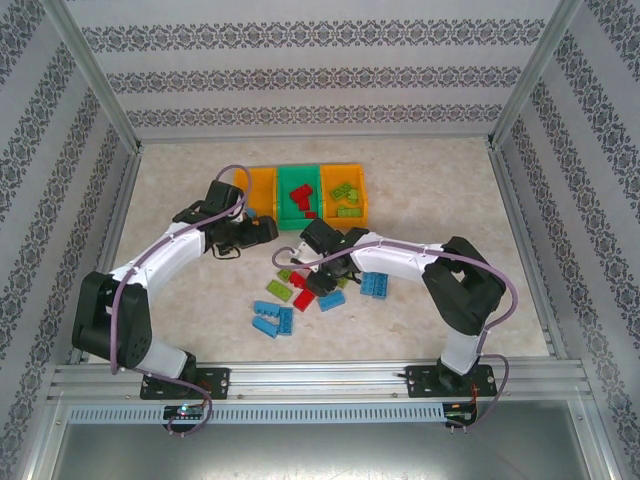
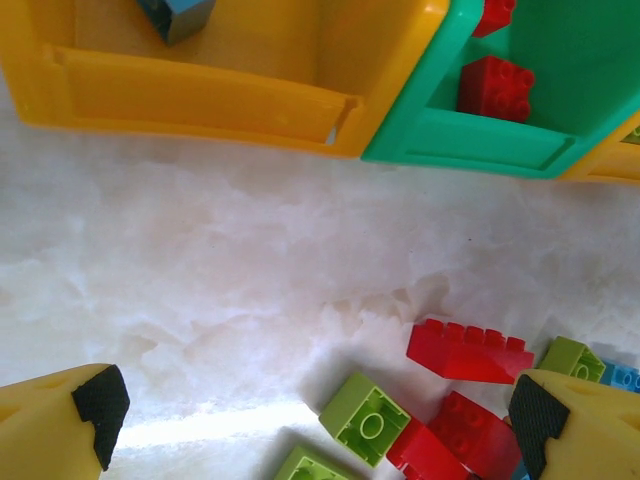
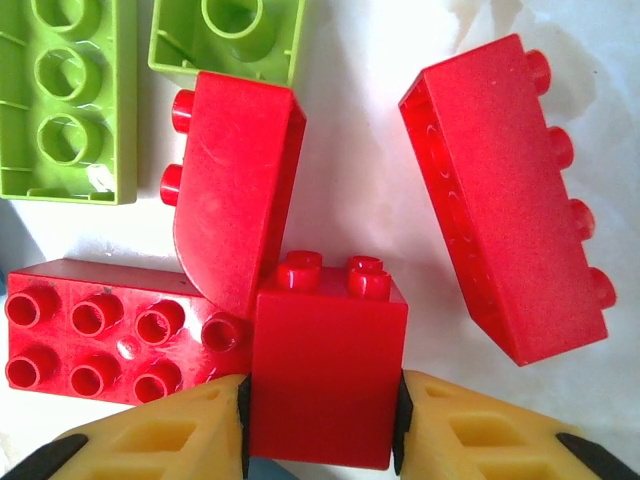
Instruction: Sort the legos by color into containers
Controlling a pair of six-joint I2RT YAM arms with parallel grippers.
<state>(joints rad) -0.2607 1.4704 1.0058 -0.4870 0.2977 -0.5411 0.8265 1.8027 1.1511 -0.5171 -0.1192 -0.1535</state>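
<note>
**Ana:** How is the right gripper point(image 3: 322, 405) set?

**Ben:** It is clamped on a small square red plastic brick point(image 3: 325, 340). The black pads point(image 3: 150, 440) press flat against two opposite sides of it, and its studs point away from the wrist.

**Ana:** What lies around that brick?

**Ben:** A curved-topped red plastic brick point(image 3: 235, 190) leans across its corner, touching it. A flat eight-stud red plastic brick point(image 3: 100, 340) lies just beside it. A long red plastic brick point(image 3: 505, 200) lies on its side, apart from the rest. Beyond these are two light green plastic bricks point(image 3: 65, 100), hollow side up.

**Ana:** And the left gripper point(image 2: 318, 415)?

**Ben:** It is spread wide with nothing between its fingers. It hovers over the pale marbled tabletop point(image 2: 200, 280), just in front of the bins.

**Ana:** What is in the bins?

**Ben:** The left orange rectangular plastic bin point(image 1: 263, 182) holds a blue plastic brick point(image 2: 175, 15) (just a corner of it, at the top edge of the left wrist view). The green middle plastic bin point(image 1: 300, 168) has red bricks point(image 2: 495, 85) in it. The right orange plastic bin point(image 1: 345, 223) has light green ones point(image 1: 347, 195).

**Ana:** Where are the unsorted pieces?

**Ben:** They are scattered on the table between the two arms, on the near side of the bins. The loose blue plastic bricks point(image 1: 272, 318) sit along the pile's outer edges, with red and green ones in the middle under the right wrist.
</note>
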